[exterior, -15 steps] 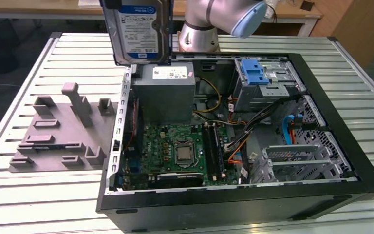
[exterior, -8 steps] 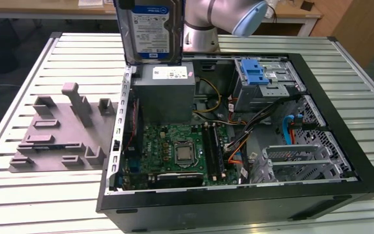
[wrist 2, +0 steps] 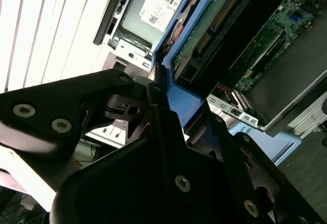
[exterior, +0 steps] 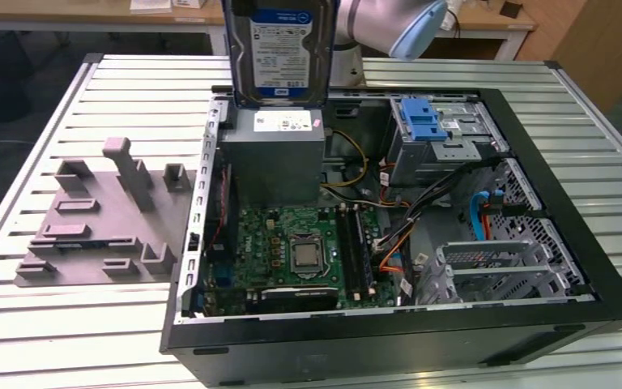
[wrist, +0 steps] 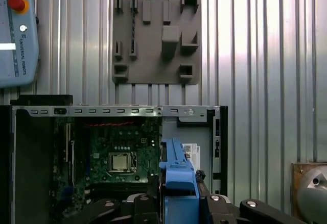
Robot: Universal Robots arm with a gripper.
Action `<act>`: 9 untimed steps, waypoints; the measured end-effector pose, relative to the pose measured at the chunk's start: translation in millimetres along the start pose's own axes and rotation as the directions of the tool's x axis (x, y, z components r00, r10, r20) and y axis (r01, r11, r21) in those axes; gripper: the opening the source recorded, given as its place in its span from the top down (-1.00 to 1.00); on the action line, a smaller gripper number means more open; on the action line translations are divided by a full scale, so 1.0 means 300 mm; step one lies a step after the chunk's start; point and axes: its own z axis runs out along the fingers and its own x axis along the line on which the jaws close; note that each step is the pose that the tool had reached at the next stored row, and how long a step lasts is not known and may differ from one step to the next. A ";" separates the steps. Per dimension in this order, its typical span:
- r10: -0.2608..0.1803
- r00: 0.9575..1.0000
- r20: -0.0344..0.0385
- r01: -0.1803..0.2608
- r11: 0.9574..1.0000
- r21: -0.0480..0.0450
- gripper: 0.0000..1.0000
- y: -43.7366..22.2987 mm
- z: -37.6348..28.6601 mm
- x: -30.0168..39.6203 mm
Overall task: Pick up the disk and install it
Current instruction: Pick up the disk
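Note:
The disk [exterior: 279,49] hangs upright on edge above the open computer case [exterior: 570,203], over the grey power supply box [exterior: 273,154]; its blue-and-white label faces the exterior view. In the second wrist view my gripper [wrist 2: 171,106] is shut on the disk's blue carrier frame [wrist 2: 179,99], with the disk's green circuit board [wrist 2: 214,25] beyond it. The first wrist view looks down the blue carrier edge [wrist: 179,178] held between the black fingers [wrist: 225,206], with the case below.
Inside the case are the motherboard [exterior: 295,251], a metal drive cage with a blue latch [exterior: 424,121] and loose cables [exterior: 473,219]. A grey fixture plate [exterior: 95,219] lies on the slatted table at the exterior view's left. A teach pendant [wrist: 18,30] lies to the plate's left in the first wrist view.

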 end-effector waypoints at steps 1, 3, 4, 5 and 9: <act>0.000 1.000 0.000 0.000 1.000 0.000 0.27 -0.004 0.000 0.000; 0.000 1.000 0.000 0.000 1.000 0.000 0.27 -0.005 0.000 0.000; 0.000 1.000 0.000 0.000 1.000 0.000 0.27 -0.005 0.000 0.000; 0.000 1.000 0.000 0.000 1.000 0.000 0.27 -0.005 0.000 0.000; 0.000 1.000 0.000 0.000 1.000 0.000 0.27 -0.006 0.001 0.031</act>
